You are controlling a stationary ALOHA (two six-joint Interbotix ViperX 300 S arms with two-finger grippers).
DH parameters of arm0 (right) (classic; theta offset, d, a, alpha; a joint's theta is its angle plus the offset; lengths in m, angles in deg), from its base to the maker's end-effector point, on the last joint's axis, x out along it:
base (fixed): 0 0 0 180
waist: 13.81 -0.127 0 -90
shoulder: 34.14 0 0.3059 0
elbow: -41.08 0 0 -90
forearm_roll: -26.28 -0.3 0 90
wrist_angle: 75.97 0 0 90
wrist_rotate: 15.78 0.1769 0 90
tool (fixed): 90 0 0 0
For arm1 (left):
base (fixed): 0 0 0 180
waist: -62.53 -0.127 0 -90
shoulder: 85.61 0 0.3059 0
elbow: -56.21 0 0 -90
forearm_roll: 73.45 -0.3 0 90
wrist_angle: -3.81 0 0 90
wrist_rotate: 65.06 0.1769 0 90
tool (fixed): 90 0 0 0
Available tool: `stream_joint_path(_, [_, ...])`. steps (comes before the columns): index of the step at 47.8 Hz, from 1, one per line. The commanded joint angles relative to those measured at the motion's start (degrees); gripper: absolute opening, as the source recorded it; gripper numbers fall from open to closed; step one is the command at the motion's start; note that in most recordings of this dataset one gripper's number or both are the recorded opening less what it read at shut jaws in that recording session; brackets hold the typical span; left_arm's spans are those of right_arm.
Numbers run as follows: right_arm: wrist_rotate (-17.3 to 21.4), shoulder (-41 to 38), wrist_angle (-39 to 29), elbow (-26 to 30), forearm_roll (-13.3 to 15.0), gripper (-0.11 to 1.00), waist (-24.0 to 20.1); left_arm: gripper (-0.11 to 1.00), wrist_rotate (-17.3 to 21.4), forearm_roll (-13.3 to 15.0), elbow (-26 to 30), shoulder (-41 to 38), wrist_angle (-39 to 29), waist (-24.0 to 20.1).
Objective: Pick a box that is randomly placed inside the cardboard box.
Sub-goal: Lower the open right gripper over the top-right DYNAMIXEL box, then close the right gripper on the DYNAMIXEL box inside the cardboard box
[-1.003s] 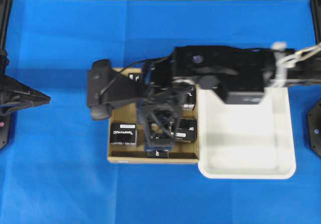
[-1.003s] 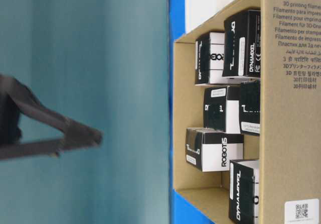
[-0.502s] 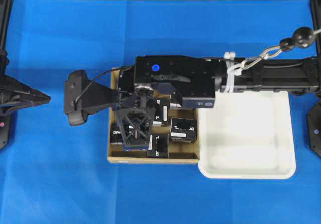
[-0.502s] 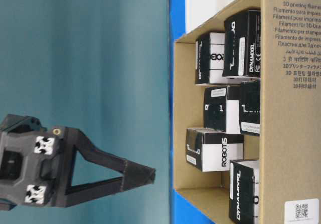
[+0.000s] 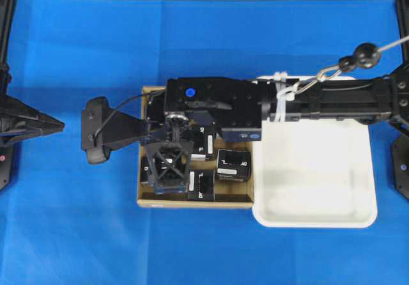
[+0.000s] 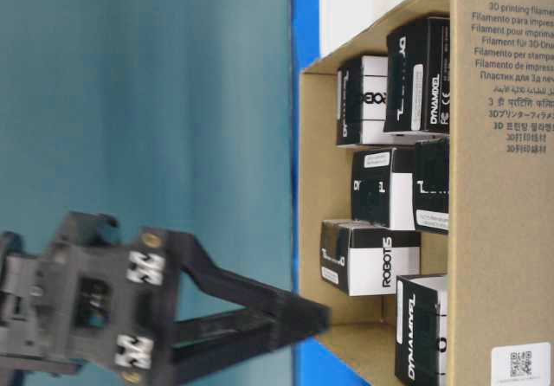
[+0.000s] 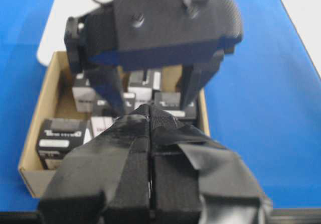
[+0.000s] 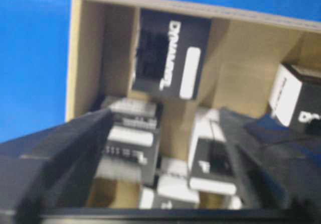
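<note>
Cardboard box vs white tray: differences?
The cardboard box is brown, sharp-cornered; the white tray has rounded corners. The cardboard box is smaller than the white tray. Black cartons sit in the cardboard box; none show in the white tray. Both are shallow, side by side.

On the worktop [image 5: 77, 221] the cardboard box [image 5: 195, 200] touches the tray [image 5: 313, 218] at its right; several cartons [image 5: 232, 165] lie inside the cardboard box.
</note>
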Motion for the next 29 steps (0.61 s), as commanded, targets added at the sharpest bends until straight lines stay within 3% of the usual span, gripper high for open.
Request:
stream_joint_path(1, [0.5,-0.6,2.3,-0.7,0.0,1.00,-0.5,-0.07,-0.1,-0.1,1.5,-0.6,0.3,0.1])
stream_joint_path(16, [1.4,-2.8,6.9,-2.2,0.1,1.00,-1.2,-0.07,0.3,-0.1,1.4,-0.6,0.3,-0.6])
stream_joint_path(29, [1.4,-3.8,7.2,-2.2,1.9,1.00,-1.2,-0.07,0.3,-0.1,1.5,-0.7,0.3,-0.5])
